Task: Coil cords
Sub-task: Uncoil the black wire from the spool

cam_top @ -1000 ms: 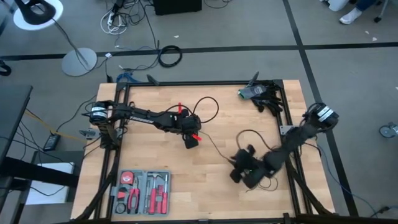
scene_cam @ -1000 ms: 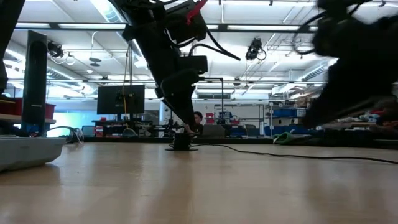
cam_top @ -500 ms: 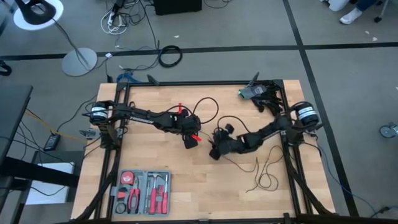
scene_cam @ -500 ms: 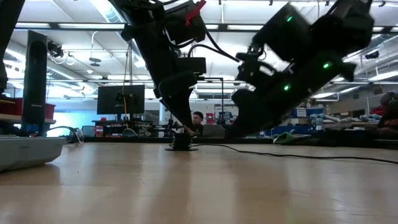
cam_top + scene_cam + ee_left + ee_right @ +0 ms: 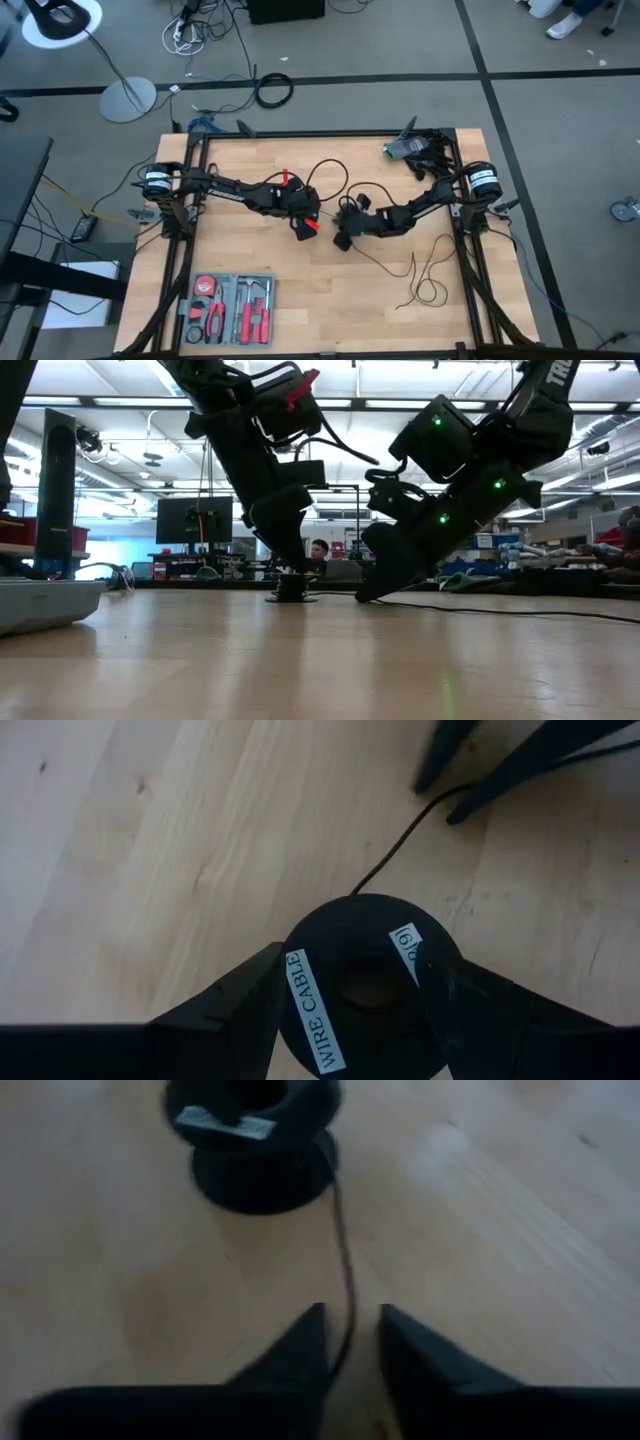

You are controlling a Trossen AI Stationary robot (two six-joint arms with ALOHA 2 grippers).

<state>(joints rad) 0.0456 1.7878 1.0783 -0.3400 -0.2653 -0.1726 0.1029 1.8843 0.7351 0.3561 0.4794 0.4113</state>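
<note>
Thin black wire (image 5: 400,262) is trailing rightward from its round black spool (image 5: 358,982), which the left gripper (image 5: 304,226) is hovering over; the right gripper (image 5: 350,1342) is straddling the wire, fingers slightly apart.

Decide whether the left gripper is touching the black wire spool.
Not touching. In the left wrist view, the left gripper has its fingers apart over the top of the black wire spool, not pressed against its sides.

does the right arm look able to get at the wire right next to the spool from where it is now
Probably yes. The right pincer is low over the table with the black wire running between its fingers, and bare wood lies between it and the spool. The left pincer is just over that spool, so space there is tight.
</note>
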